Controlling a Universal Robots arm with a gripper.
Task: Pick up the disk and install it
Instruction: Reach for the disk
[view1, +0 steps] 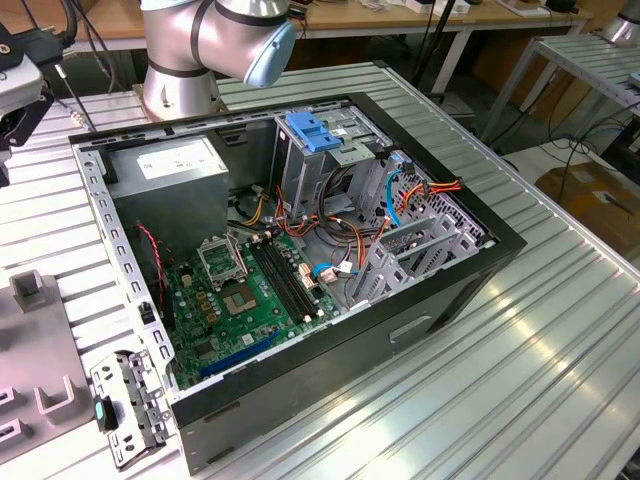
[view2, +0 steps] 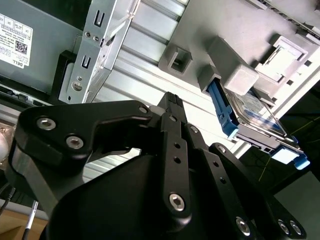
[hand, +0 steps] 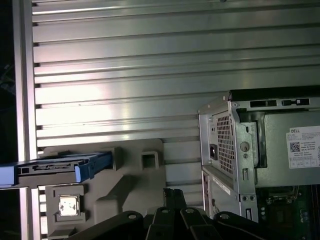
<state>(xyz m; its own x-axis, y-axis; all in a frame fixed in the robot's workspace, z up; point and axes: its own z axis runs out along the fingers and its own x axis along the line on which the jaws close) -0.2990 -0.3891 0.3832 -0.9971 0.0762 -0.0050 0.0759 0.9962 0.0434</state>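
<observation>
One disk (view2: 255, 114) sits in a slot of the grey holder (view2: 220, 25), which lies on the ribbed metal table (view1: 560, 380). Its silver face and its blue side rails (view2: 221, 107) are easy to see in the second wrist view, and in the first wrist view we see it from the edge. The tool (hand: 174, 194) is closed with nothing in it. It hangs over the table, between the holder and the open computer case (view1: 450, 300), and is well apart from the disk. In the exterior view the case lies on its side on the table, and the holder is near it, on the exterior view's left. Inside the case we see a green motherboard (view1: 250, 290), a grey power supply (view1: 165, 165) with a white sticker, and a metal drive cage (view1: 300, 175) with a blue plastic bracket (view1: 315, 135) on top. Orange, red and blue cables (view1: 400, 195) run between them. The base of the arm (view1: 180, 60) stands on the table behind the case.
</observation>
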